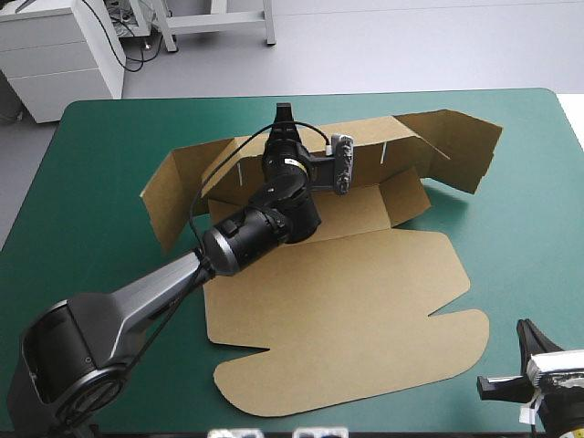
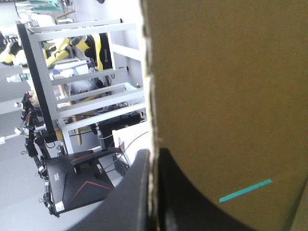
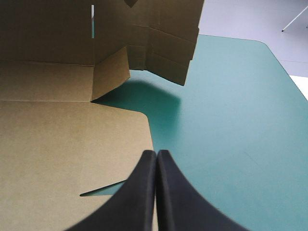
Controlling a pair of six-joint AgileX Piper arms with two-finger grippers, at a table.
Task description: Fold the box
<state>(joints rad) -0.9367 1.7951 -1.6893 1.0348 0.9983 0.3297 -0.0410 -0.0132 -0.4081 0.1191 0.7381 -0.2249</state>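
Smooth, matte teal-green cover (image 1: pixel 91 164) over a table with rounded corners. At the left gripper (image 1: pixel 284 114), black fin-shaped fingers (image 2: pixel 137 192) all but closed on the box (image 1: pixel 365 265), over the top edge of its raised back wall (image 1: pixel 365 146). One finger on each face, the raw corrugated edge running up between them in the left wrist view. Holds that wall upright toward the table's far side. Plain brown board, dull and fibrous, cut with narrow slots through the wall.

Outward from the pinch: a side flap (image 1: pixel 169 201) tilted up at the left end, a larger angled panel (image 1: pixel 465 146) standing at the right end, and a flat base strip (image 1: pixel 383 205) at the wall's foot. Nearer the robot, the lid (image 1: pixel 338 356) flat on the cover, its outline cut into broad rounded tabs.

Over the near right corner, the right gripper (image 3: pixel 157 161): fingers pressed together into one pointed arch, nothing between them, tip well above the table, clear of the lid's right edge.
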